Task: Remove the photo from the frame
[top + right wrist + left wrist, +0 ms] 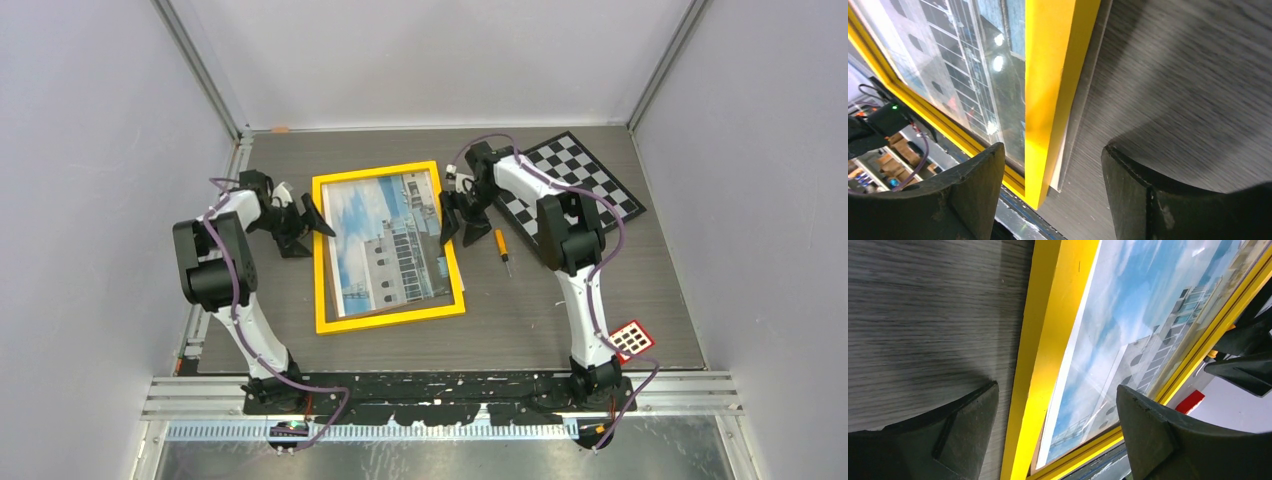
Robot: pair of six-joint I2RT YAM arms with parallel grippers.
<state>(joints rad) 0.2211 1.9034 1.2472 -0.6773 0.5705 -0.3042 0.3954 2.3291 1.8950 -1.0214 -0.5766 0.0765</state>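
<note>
Seen from above, the yellow frame (387,322) lies face up on the grey table (520,310) with the photo (385,245) of a white building under blue sky beneath it. My left gripper (318,222) is at its left rail and my right gripper (447,225) at its right rail. An orange-handled screwdriver (502,250) lies just beside the frame, in front of the checkerboard (580,180). From my left wrist, my fingers (968,425) stand apart, one over bare table and one over the glazing, with the yellow rail between them and nothing gripped. From my right wrist, the right gripper (1053,155) is likewise spread, straddling the opposite rail near a corner and holding nothing. I judge this a later step, a two-sided approach with the photo already loose beneath the frame. The next move seems to call for closing on both rails together and shifting the frame off the photo. The frame's back and any fastenings are hidden underneath. A pale strip along the rail's outer edge is hard to identify, and I cannot tell whether my fingertips touch the table.
</note>
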